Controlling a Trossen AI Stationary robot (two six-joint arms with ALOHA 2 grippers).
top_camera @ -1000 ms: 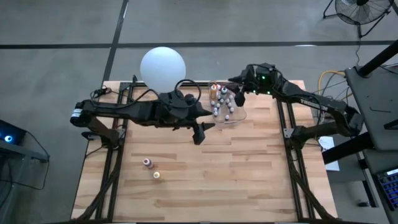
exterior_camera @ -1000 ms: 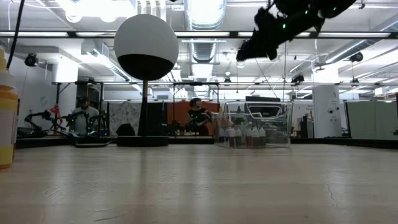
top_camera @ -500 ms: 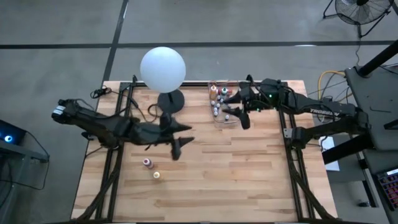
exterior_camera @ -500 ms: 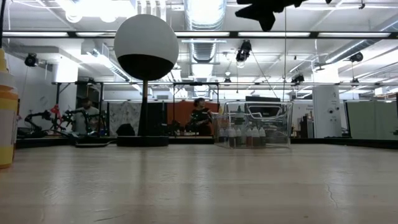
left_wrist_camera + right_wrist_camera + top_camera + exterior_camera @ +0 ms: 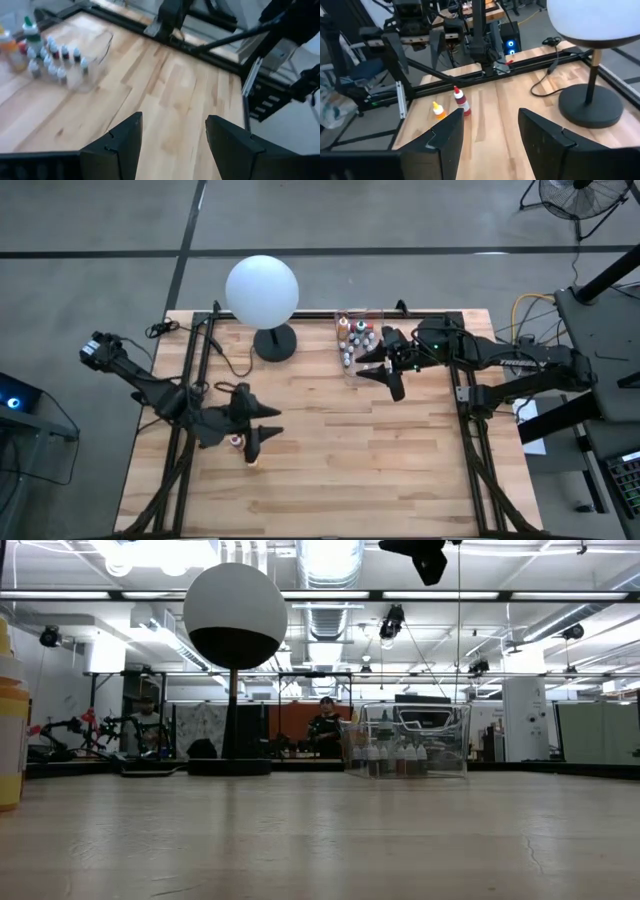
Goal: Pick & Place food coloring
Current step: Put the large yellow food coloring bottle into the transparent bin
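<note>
Just beside the open left tool [image 5: 258, 442], two loose food coloring bottles [image 5: 244, 451].

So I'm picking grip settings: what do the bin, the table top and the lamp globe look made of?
The bin looks like clear, glossy plastic: the bottles show through its walls. The table top looks like pale wooden planks, matte, with visible seams and grain. The lamp globe is smooth, matte white, frosted glass or plastic; I can't tell which.
</note>
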